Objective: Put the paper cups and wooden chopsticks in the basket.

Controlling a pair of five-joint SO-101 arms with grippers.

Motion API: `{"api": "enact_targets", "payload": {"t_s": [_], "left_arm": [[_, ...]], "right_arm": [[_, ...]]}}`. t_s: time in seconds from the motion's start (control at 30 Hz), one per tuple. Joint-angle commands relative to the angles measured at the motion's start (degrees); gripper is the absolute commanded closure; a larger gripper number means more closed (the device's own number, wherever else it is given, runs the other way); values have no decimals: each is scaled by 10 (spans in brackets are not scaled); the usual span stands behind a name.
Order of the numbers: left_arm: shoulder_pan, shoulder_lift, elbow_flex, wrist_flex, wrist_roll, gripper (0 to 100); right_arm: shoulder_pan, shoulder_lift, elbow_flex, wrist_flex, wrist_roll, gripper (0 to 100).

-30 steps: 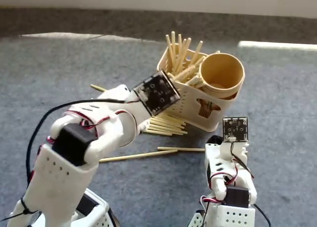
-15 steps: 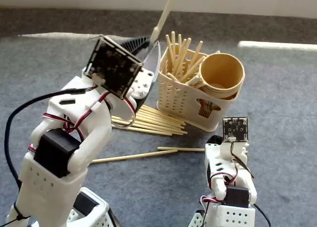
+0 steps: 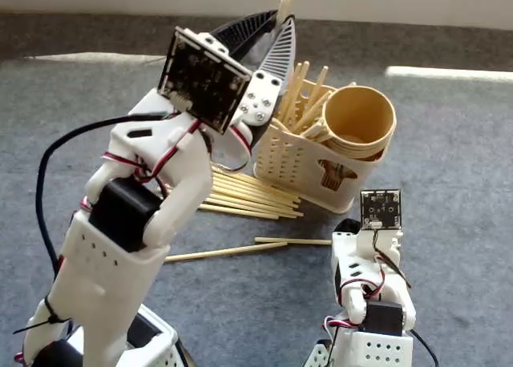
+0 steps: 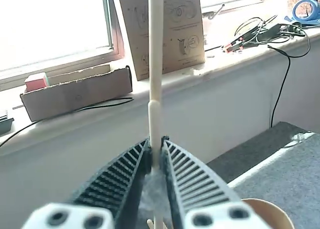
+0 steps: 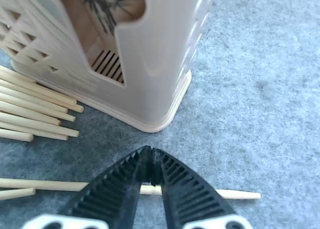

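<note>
The table point(image 3: 449, 223) has a grey, fuzzy cover like a carpet. Behind it, the left wrist view shows a white wall point(image 4: 225, 104), a bright window point(image 4: 50, 24) and a long sill point(image 4: 240, 51). On the sill sit a low cardboard box point(image 4: 75, 91), a brown card sheet point(image 4: 170, 34) that leans on the window, some wires point(image 4: 260, 31) and a roll of blue tape point(image 4: 306, 9).

The basket point(image 3: 321, 155) stands on the table, toward the back. The paper cups point(image 3: 358, 120) sit one inside the other, tipped over a bit, in its right end. Many chopsticks point(image 3: 300, 90) stand in its other end. A pile of chopsticks point(image 3: 244, 195) lies flat on the table just beside the basket's front. Two loose chopsticks point(image 3: 224, 252) lie nearer the arms, apart from the pile.

The left arm stands tall and bends at the top. Its left pincer point(image 3: 285, 21) is high up, over the left end of the basket. It is squeezed tight on two chopsticks point(image 4: 155, 64), which poke straight out past the fingertips.

The right arm is folded low at the front of the table. The right pincer point(image 5: 149, 151) points down at the table, near a corner of the basket. Its fingers are pressed together with nothing in them. A thin stick point(image 5: 220, 192) lies on the table under it.
</note>
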Motion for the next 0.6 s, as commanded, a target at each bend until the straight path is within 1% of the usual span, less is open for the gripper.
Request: {"api": "enact_targets", "payload": {"t_s": [0.0,0.17,0.37,0.43,0.57], "left_arm": [[19,17,-37,-23,4,993],[22,51,-31,-50,4,993],[19,102,-31,-47,8,993],[17,119,-31,-39,38,990],[-6,154,-34,-4,95,915]], "right_arm": [[7,-6,77,0,5,987],[7,-6,77,0,5,987],[7,-6,77,0,5,987],[7,-6,77,0,5,987],[7,-6,77,0,5,987]]}}
